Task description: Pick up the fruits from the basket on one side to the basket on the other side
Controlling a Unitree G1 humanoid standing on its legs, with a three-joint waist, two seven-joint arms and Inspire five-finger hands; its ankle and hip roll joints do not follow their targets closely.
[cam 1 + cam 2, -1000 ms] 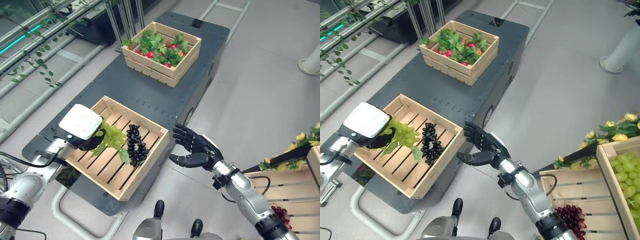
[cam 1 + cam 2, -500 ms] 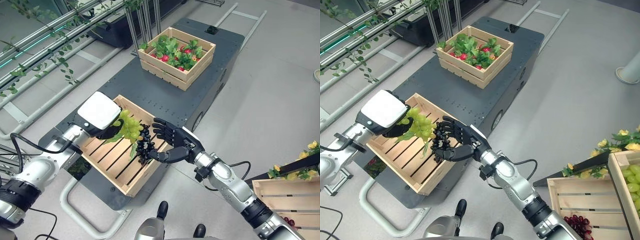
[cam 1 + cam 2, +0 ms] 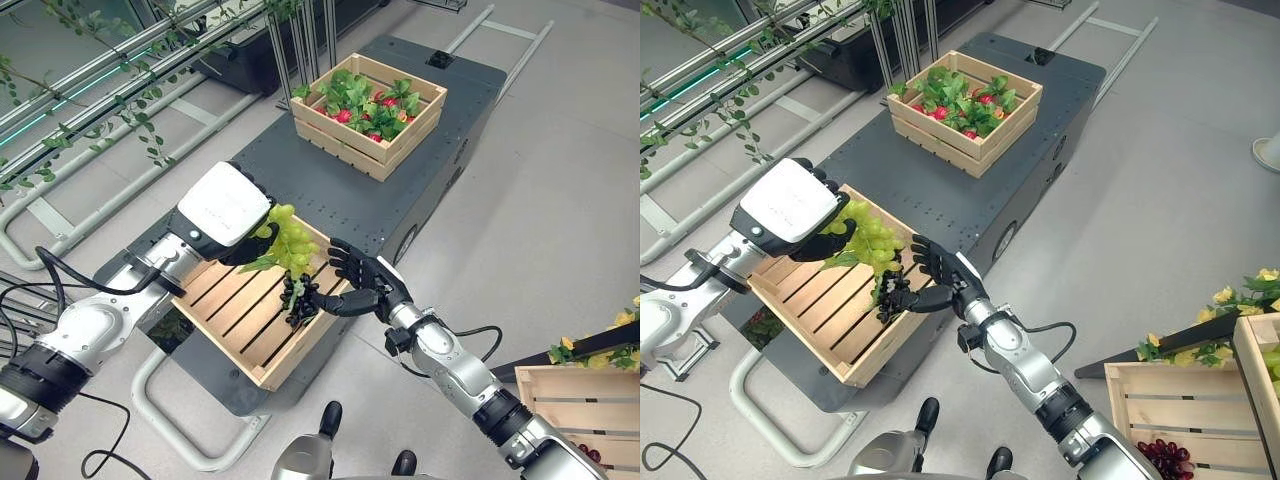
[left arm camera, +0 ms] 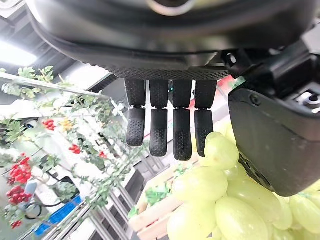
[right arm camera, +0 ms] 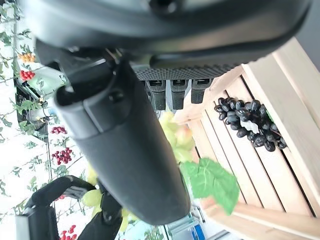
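Above the near crate (image 3: pixel 262 345), the left hand (image 3: pixel 235 215) gripped a bunch of green grapes (image 3: pixel 290 240); the dark grapes (image 3: pixel 298 298) lay in that crate. Beside them the right hand (image 3: pixel 362 288) was spread open, holding nothing.

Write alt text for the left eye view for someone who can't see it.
The robot's left hand lifts a bunch of green grapes above a slatted wooden crate, while its open right hand reaches toward the bunch. A second crate of leaves and red fruit sits farther back.

left robot hand (image 3: pixel 243 232) fingers hidden under housing | right crate (image 3: pixel 590 412) cut off
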